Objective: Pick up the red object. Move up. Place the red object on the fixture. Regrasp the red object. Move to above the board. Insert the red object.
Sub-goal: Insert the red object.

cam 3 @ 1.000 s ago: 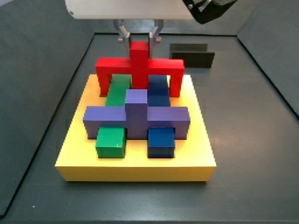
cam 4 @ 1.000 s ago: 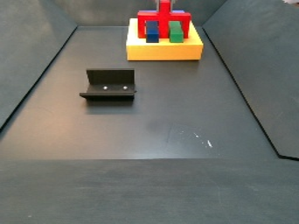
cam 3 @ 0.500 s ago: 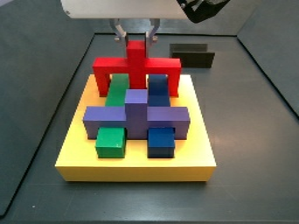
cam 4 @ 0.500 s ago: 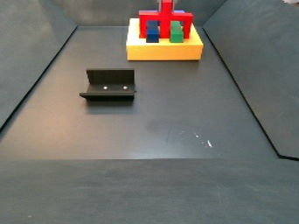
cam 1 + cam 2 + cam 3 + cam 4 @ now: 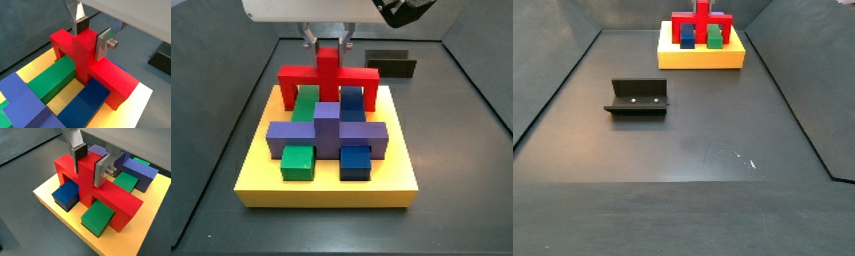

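Gripping the upright stem of the red object [image 5: 83, 55], the jaws are closed on it, one silver finger [image 5: 105, 44] flat against one face and the other finger [image 5: 77, 154] against the opposite face, as both wrist views show. Seen in a side view, the nearest thing is the front edge of the board [image 5: 327, 189], a thick yellow slab lying on the dark surface [image 5: 225, 120]. Just behind that edge sit a small green block [image 5: 297, 161] at about 8 o'clock of the slab's middle and a small dark blue block [image 5: 356, 161] at about 5 o'clock. Behind them the purple block [image 5: 326, 132] spans the slab's middle like a cross. Farther back, a longer green block [image 5: 306, 98] and a longer blue block [image 5: 352, 98] lie side by side, running toward 12 o'clock. Over these two stands the red object [image 5: 329, 76], its crossbar level, one leg outside the green block and one outside the blue block, the stem rising at 12 o'clock into the gripper [image 5: 330, 42]. In a wrist view the legs reach down to the yellow top [image 5: 63, 215], though whether they are fully seated cannot be told. Farthest back, at about 1 o'clock from the slab, the fixture [image 5: 390, 63] stands alone, well apart from the red object; in a side view it stands [image 5: 637, 97] in mid-floor, far from the slab [image 5: 700, 55].
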You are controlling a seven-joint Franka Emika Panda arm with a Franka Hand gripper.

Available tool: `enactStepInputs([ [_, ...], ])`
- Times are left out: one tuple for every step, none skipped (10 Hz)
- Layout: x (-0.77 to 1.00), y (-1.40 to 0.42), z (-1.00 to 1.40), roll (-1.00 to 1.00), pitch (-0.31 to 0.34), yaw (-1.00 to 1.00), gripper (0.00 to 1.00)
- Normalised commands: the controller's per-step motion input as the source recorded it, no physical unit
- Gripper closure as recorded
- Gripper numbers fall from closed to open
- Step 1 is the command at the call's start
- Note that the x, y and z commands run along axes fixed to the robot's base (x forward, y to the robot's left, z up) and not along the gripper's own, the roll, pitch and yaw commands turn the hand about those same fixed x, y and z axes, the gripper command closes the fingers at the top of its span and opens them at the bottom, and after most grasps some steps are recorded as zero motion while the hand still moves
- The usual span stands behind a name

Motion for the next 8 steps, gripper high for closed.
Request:
enactStepInputs([
  [0.0, 0.0, -0.36, 0.0, 0.0, 0.02, 1.0],
  [0.0, 0.0, -0.38, 0.0, -0.007, 0.17, 1.0],
  [-0.03, 0.0, -0.28, 0.03, -0.01, 0.27, 1.0],
  [-0.08, 0.0, -0.19, 0.05, -0.029, 0.37, 1.0],
  [-0.11, 0.0, -0.18, 0.04, -0.06, 0.38, 1.0],
  [0.0, 0.0, -0.2, 0.0, -0.013, 0.18, 1.0],
  [-0.05, -0.06, -0.17, 0.0, -0.053, 0.0, 1.0],
  [0.0, -0.14, -0.14, -0.08, -0.056, 0.0, 1.0],
])
